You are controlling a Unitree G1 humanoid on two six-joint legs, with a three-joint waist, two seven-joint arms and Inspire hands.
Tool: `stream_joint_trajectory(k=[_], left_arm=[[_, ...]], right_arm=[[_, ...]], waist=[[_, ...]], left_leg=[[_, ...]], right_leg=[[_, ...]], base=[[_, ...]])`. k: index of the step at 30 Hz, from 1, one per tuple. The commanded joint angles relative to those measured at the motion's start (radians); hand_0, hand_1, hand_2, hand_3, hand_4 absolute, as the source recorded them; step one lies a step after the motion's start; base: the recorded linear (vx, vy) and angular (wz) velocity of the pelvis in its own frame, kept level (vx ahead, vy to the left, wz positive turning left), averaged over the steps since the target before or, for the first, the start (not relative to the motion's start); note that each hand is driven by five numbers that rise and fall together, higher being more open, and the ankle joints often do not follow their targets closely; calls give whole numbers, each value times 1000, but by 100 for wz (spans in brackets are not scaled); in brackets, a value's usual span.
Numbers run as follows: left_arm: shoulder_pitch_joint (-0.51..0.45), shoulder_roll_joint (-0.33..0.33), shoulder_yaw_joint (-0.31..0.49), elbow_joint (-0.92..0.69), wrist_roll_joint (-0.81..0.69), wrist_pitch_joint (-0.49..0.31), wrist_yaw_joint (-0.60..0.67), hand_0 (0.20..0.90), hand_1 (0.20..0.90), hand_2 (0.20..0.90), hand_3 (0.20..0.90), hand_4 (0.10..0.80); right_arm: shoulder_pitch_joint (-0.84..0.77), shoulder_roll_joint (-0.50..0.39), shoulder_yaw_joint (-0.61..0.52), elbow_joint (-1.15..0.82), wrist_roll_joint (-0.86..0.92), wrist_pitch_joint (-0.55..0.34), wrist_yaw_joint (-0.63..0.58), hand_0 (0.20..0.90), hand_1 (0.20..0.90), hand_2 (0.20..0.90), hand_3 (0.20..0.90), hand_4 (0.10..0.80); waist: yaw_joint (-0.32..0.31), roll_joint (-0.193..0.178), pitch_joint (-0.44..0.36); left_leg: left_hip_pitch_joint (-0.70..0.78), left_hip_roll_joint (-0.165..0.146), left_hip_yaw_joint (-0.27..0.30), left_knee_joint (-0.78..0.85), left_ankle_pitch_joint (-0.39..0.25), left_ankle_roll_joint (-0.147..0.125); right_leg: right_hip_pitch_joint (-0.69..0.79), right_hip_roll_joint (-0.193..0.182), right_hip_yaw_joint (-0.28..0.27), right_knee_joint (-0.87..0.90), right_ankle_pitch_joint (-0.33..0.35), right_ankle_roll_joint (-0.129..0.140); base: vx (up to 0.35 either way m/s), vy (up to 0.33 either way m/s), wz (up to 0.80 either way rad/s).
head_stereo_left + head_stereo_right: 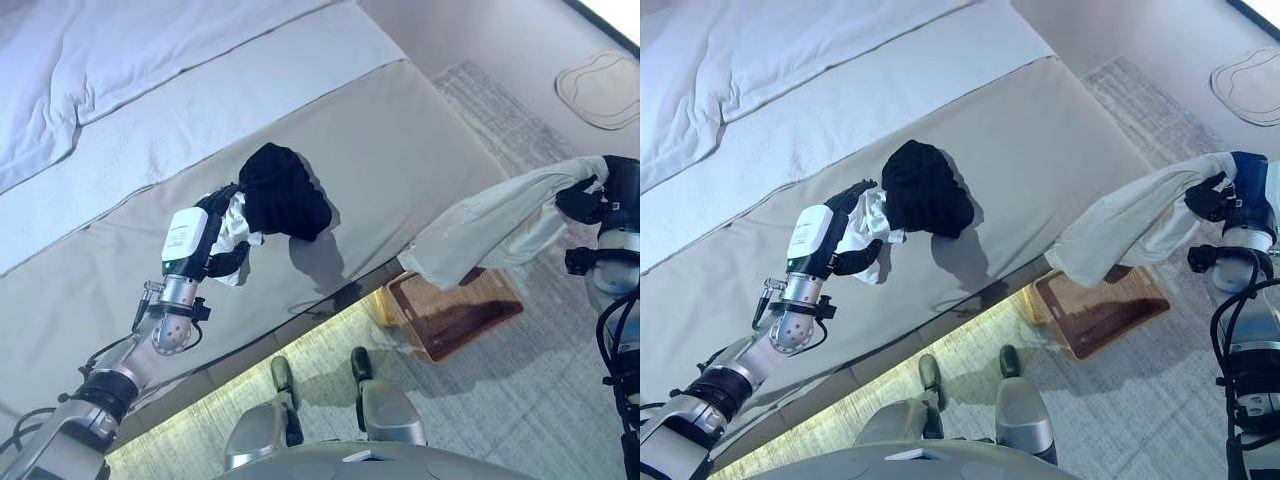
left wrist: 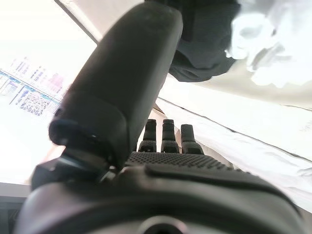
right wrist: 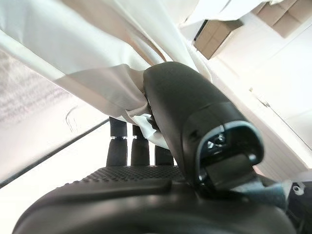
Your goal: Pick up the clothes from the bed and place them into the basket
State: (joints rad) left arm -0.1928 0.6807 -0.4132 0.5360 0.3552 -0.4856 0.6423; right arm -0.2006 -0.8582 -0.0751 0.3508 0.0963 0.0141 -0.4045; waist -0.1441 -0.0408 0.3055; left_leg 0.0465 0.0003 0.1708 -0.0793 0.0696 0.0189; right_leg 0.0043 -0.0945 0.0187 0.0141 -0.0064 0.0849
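A black garment [image 1: 285, 190] lies bunched on the beige bed cover [image 1: 400, 160]. My left hand [image 1: 215, 235] is right beside it, fingers and thumb open over a small white cloth [image 1: 238, 225] that touches the black garment. In the left wrist view the black garment [image 2: 204, 53] and the white cloth [image 2: 265, 48] show past the thumb. My right hand [image 1: 585, 200] is shut on a long white garment [image 1: 490, 230], held off the bed so it hangs over the brown basket [image 1: 425, 340] on the floor. The right wrist view shows this garment [image 3: 87, 73] pinched under the thumb.
A white duvet [image 1: 120, 50] covers the far part of the bed. The basket stands on a grey rug [image 1: 520, 400] close to the bed's edge. A pale flat mat [image 1: 605, 90] lies on the floor at the far right.
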Motion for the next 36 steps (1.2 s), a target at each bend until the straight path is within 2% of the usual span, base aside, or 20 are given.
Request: stream_joint_trajectory(k=[1, 9, 15, 21, 26, 30, 31, 32, 36], left_arm=[[19, -7, 89, 26, 2, -76, 48, 900, 900, 900, 900, 800], [28, -18, 107, 22, 17, -74, 39, 900, 900, 900, 900, 800], [18, -10, 93, 0, 9, -66, 33, 900, 900, 900, 900, 800], [-19, -9, 47, 4, 1, -69, 25, 900, 900, 900, 900, 800], [-49, -13, 3, 36, 0, -94, 24, 900, 900, 900, 900, 800], [-65, -13, -19, 62, -4, -115, 20, 900, 900, 900, 900, 800], [-68, -15, -24, 68, -4, -117, 21, 900, 900, 900, 900, 800], [-66, -16, -25, 66, -6, -113, 19, 900, 900, 900, 900, 800], [-61, -23, -30, 82, -15, -119, 26, 900, 900, 900, 900, 800]], right_arm=[[-15, -74, -73, -93, -23, -33, 9, 300, 300, 300, 200, 100], [130, 14, -51, -85, -78, -8, 113, 300, 300, 300, 200, 100], [144, 65, 43, 67, -120, 21, 176, 300, 300, 300, 200, 100], [74, 160, 225, 359, -130, 116, 263, 300, 300, 300, 200, 100], [12, 237, 272, 681, -104, 79, 231, 300, 300, 300, 200, 100], [-16, 259, 280, 770, -109, 79, 174, 300, 300, 300, 200, 100], [-22, 261, 282, 779, -111, 78, 144, 618, 618, 618, 571, 471], [-22, 261, 284, 766, -108, 74, 116, 900, 900, 900, 900, 800], [-34, 265, 282, 744, -138, 77, 52, 900, 900, 900, 900, 800]], waist=[[8, -1, -155], [-6, -7, -169], [-2, -3, -168], [39, 7, -163], [74, 18, -170], [89, 27, -178], [91, 30, -179], [91, 32, -179], [91, 40, -177]], left_leg=[[-9, 23, -25, 73, -103, -2], [0, 29, -11, 66, -95, 4], [4, 31, -4, 69, -97, 7], [6, 24, -28, 59, -93, 6], [10, 18, -52, 49, -88, 8], [13, 14, -65, 42, -85, 9], [14, 14, -68, 42, -85, 9], [14, 14, -70, 41, -85, 8], [15, 11, -78, 39, -84, 8]], right_leg=[[-82, -9, 6, 68, 72, 16], [-91, -2, 12, 82, 77, 21], [-92, -5, 6, 83, 82, 24], [-76, -12, -13, 66, 87, 23], [-56, -14, -34, 48, 89, 20], [-47, -17, -44, 40, 90, 21], [-46, -18, -44, 39, 90, 21], [-46, -18, -45, 39, 90, 22], [-45, -17, -38, 36, 89, 21]], base=[[-7, -10, -4], [-1, -18, -4], [-2, -16, -4], [-2, -36, 3], [10, -29, 16], [11, -12, 13], [0, 0, 0], [0, -3, 4], [0, 1, 1]])
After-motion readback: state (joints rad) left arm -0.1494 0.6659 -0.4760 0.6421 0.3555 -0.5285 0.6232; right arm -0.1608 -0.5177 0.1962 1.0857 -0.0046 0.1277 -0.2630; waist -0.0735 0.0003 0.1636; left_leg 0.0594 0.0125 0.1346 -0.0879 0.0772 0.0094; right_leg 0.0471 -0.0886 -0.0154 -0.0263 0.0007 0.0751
